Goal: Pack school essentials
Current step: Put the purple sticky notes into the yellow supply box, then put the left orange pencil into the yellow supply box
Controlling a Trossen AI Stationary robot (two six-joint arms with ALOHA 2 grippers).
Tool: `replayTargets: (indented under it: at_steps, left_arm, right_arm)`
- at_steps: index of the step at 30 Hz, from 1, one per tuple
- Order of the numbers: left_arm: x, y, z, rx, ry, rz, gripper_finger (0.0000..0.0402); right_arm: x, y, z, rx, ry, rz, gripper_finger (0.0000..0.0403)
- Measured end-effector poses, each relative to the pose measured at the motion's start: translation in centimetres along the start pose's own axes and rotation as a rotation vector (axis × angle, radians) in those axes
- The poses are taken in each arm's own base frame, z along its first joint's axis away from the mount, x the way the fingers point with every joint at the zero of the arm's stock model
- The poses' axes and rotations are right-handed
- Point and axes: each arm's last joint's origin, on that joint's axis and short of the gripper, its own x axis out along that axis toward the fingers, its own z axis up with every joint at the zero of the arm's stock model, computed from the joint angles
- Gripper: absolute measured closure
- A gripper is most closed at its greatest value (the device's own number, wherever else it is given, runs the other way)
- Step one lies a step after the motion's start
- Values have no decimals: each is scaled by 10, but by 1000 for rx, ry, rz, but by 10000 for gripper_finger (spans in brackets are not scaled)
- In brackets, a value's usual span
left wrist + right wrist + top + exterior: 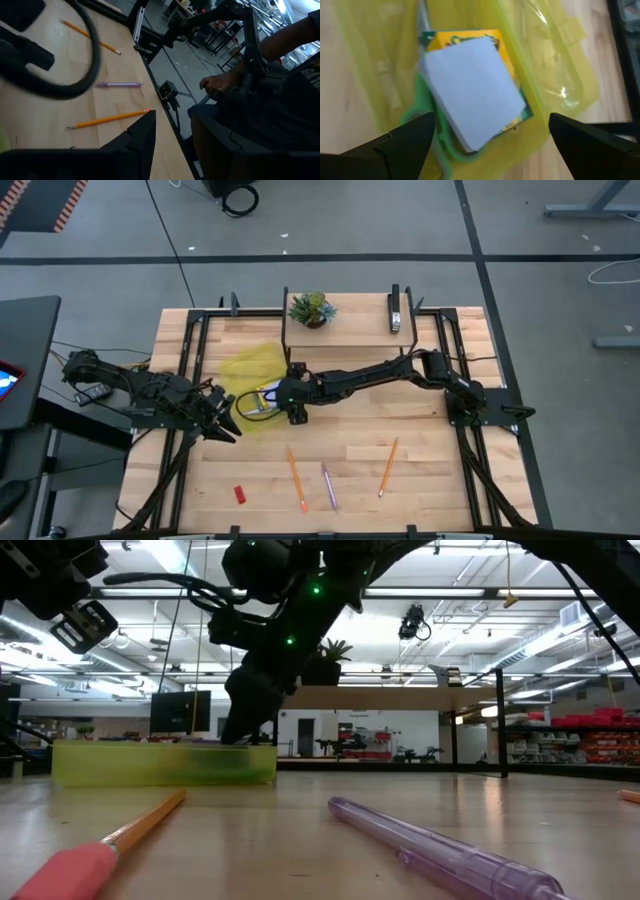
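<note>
A clear yellow-green case (252, 378) lies open on the table's left half. In it, the pale blue notepad (472, 92) lies on the yellow crayon box (465, 37), with the green-handled scissors (422, 107) beside them. My right gripper (497, 142) hangs open and empty above the case; it also shows in the high view (293, 408). My left gripper (224, 420) is at the case's near left edge. Two orange pencils (296, 478) (388, 466), the purple pen (328, 486) and the red eraser (240, 494) lie flat on the table's near part.
A potted plant (312, 309) and a black stapler (396, 311) stand on a raised shelf at the table's far edge. A dark frame (455, 370) runs along the table's sides. A person's hand (220, 82) shows beyond the table's near edge in the left wrist view.
</note>
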Motion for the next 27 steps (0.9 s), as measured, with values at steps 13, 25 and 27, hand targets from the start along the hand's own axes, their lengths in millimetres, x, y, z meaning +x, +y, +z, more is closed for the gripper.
replayTargets:
  at_steps: [13,25,27]
  left_arm:
    - [0,0,0,0,0,0,272]
    - [0,2,-3,-93,27,19,279]
    - [0,4,-6,-142,59,43,278]
  right_arm:
    - [4,-13,-3,98,11,-28,4]
    - [-21,-7,28,186,-57,18,4]
    - [-26,-6,31,205,-49,24,4]
